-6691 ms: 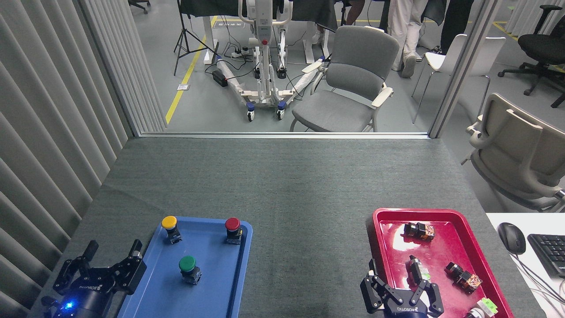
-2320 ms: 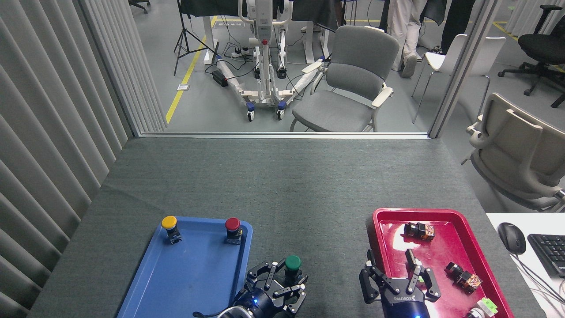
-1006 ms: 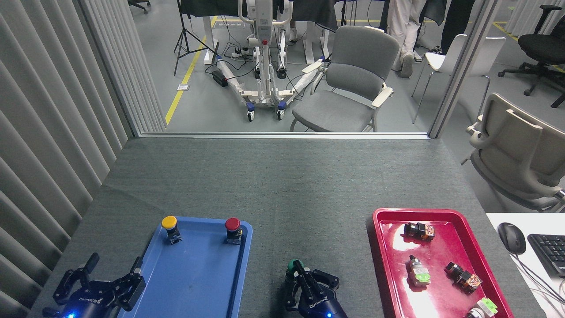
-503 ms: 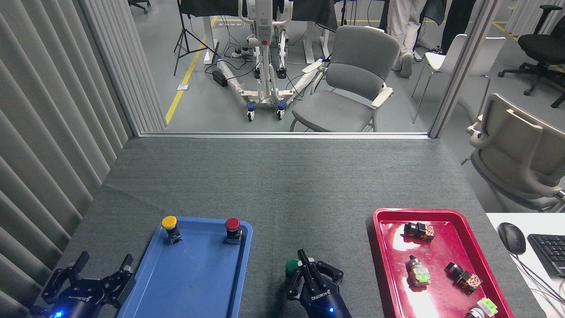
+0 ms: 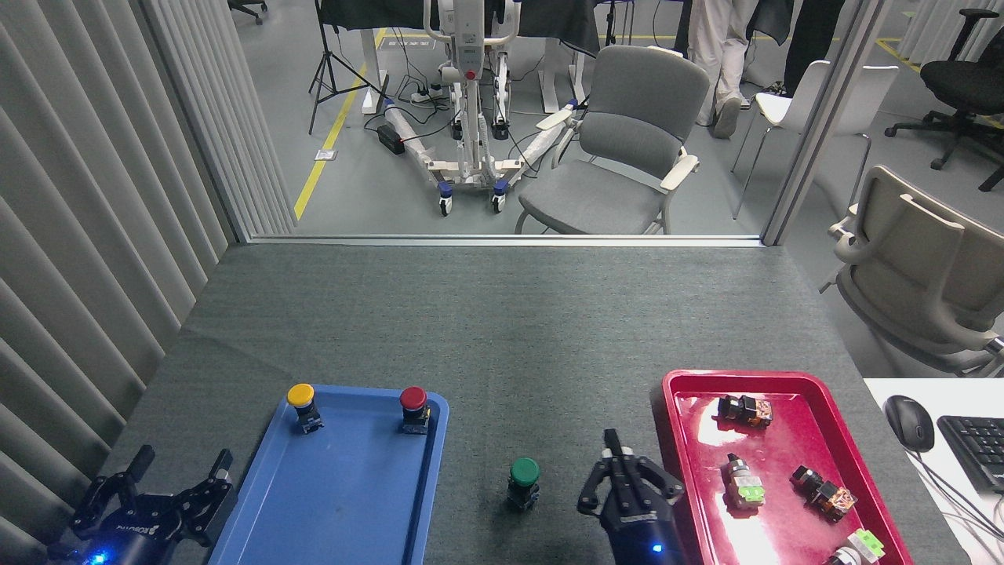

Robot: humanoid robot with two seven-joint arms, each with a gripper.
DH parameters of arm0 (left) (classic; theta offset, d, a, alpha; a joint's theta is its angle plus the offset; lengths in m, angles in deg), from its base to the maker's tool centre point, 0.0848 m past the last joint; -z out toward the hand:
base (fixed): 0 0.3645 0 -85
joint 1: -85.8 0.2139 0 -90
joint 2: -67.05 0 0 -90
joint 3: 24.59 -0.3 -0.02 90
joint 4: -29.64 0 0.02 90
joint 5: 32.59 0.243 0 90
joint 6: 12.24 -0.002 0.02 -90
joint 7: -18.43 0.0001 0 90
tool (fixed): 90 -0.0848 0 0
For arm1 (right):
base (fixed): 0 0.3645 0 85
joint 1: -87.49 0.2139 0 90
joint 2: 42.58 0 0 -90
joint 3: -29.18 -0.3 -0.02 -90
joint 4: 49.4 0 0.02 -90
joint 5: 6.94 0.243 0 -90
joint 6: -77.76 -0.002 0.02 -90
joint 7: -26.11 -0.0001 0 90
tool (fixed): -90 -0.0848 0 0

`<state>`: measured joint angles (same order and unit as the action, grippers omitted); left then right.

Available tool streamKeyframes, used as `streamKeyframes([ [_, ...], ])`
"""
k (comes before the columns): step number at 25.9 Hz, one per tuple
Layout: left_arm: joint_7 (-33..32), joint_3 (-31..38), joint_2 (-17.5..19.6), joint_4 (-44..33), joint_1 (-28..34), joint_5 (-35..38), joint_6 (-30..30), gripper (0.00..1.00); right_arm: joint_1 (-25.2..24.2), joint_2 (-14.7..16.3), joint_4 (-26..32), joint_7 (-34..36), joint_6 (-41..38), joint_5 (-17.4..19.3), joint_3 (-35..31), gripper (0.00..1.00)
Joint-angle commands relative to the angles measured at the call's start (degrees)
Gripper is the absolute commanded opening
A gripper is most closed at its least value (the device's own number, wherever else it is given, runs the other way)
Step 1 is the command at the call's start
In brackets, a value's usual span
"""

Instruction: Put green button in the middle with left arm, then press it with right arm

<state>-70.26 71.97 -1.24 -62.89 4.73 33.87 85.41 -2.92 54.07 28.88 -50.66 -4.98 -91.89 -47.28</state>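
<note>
**Green button standing alone on the cloth, right gripper beside it**

Both arms are being cut off by the bottom edge of the frame, so only the grippers are showing. A few small switch parts in the red tray point(image 5: 843, 428) at lower right are too small to identify.

The green button point(image 5: 523, 480) is sitting upright on the bare grey cloth point(image 5: 502, 329), low in the frame between the blue tray point(image 5: 259, 490) and the red tray. Half a second ago the right gripper point(image 5: 614, 451) was lying over the button; now it is sitting just to the button's right, apart from it, touching nothing. Its fingers point(image 5: 612, 441) are drawn together into a single point.

The left gripper point(image 5: 182, 467) is resting in the lower left corner, beside the blue tray, roughly where it was. Its fingers point(image 5: 142, 460) are spread wide and holding nothing.

The yellow button point(image 5: 302, 404) and red button point(image 5: 414, 408) are standing at the top of the blue tray.
</note>
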Motion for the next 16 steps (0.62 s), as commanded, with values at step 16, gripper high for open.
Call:
streamKeyframes([
  [16, 0.44, -0.14, -3.52, -0.37, 0.21, 0.07, -0.70, 0.99, -8.02, 3.54, 6.45, 1.09, -7.52, 4.01, -11.09, 1.00],
])
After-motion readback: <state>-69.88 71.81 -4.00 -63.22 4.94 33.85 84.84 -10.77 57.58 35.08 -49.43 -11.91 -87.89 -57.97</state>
